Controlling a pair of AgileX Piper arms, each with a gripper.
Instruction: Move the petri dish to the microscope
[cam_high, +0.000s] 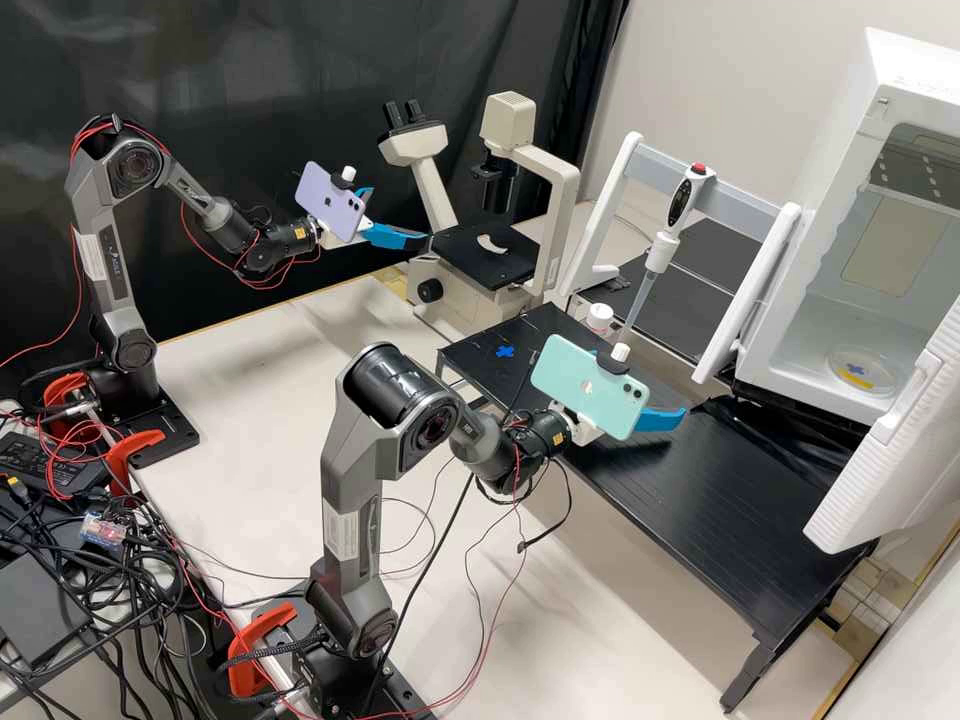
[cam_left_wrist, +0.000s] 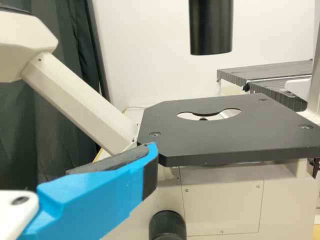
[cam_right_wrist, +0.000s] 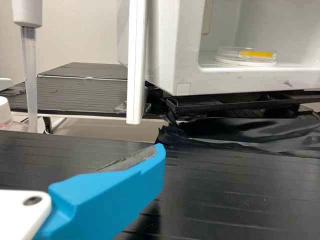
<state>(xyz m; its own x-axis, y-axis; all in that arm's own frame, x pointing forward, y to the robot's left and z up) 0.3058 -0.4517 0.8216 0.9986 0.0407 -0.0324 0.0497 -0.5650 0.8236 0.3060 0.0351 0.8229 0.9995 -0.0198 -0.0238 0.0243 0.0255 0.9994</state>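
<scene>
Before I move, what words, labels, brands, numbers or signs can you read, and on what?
No words or numbers are legible.
White label on the right arm: too small.
Yellow strip on the petri dish: no legible text.
Blue cross on the black bench: a mark, not text.

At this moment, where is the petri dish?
In the high view, the petri dish is toward the right side, low inside the open white cabinet, near its front opening and beyond the black bench.
</scene>
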